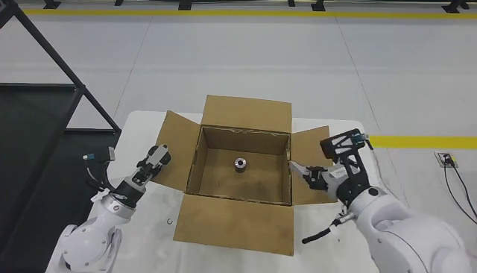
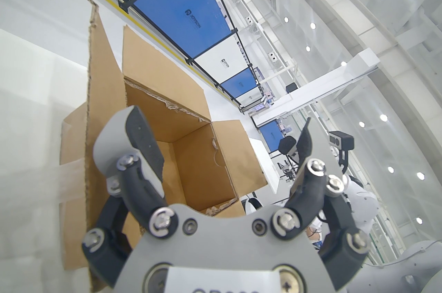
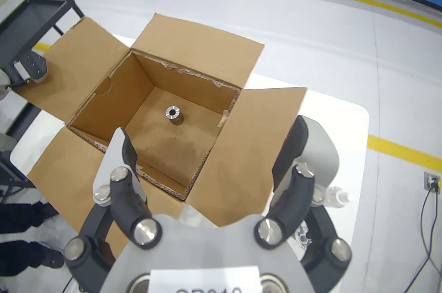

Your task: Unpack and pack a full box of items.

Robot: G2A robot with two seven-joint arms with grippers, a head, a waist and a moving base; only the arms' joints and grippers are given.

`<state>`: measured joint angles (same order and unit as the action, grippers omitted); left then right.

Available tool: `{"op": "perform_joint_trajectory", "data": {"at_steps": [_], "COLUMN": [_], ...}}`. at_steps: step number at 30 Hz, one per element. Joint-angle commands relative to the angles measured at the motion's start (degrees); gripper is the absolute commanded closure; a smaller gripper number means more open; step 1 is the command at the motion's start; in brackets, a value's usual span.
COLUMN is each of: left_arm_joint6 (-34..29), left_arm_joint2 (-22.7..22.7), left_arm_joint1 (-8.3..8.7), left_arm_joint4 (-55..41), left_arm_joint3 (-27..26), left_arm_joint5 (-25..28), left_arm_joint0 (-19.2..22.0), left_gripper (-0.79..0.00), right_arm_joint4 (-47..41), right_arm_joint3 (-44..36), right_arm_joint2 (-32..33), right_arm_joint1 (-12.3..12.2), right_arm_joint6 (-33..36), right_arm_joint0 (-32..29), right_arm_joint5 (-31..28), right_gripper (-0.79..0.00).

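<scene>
White counter (image 3: 331,128) carries an open cardboard box (image 1: 232,224), flaps spread, with one small metal cylinder (image 3: 172,115) standing on its floor towards the back wall. Your left gripper (image 2: 221,132) hangs beside the left flap, jaws wide apart and empty. Your right gripper (image 3: 209,142) sits above the right flap, equally wide and empty. Going in for the cylinder, you risk snagging a flap or the rim and dragging the box. An off-centre pinch could tip the smooth cylinder.
</scene>
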<state>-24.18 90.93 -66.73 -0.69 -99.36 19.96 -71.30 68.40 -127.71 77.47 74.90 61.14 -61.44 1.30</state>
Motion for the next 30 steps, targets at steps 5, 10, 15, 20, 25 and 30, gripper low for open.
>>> {"op": "perform_joint_trajectory", "data": {"at_steps": [5,10,15,20,25,30], "left_arm_joint6": [1.2,1.87,2.12,2.36,2.35,2.35], "left_arm_joint2": [0.68,1.77,2.72,2.92,2.81,2.81], "left_arm_joint1": [0.08,0.2,0.33,0.4,0.42,0.42], "left_arm_joint4": [0.03,-0.25,-0.43,-0.41,-0.34,-0.34], "left_arm_joint3": [-0.27,-0.13,-0.11,-0.18,-0.18,-0.18], "left_arm_joint5": [0.35,0.41,0.42,0.24,0.04,0.04], "left_arm_joint0": [-0.22,-0.57,-0.78,-0.9,-0.91,-0.91], "left_gripper": [-0.785,-0.785,-0.785,-0.785,-0.785,-0.785], "right_arm_joint4": [2.09,-1.16,-6.01,-7.42,-8.48,-8.48], "right_arm_joint3": [12.19,25.25,37.86,48.56,55.87,55.87], "right_arm_joint2": [-12.86,-19.88,-26.44,-32.73,-36.16,-36.16], "right_arm_joint1": [1.51,3.51,5.98,8.68,10.73,10.73], "right_arm_joint6": [2.6,2.07,-0.27,-3.68,-4.41,-4.41], "right_arm_joint0": [11.12,19.63,25.82,30.31,33.35,33.35], "right_arm_joint5": [1.77,4.34,5.67,7.85,9.18,9.18], "right_gripper": [-0.785,-0.785,-0.785,-0.785,-0.785,-0.785]}}
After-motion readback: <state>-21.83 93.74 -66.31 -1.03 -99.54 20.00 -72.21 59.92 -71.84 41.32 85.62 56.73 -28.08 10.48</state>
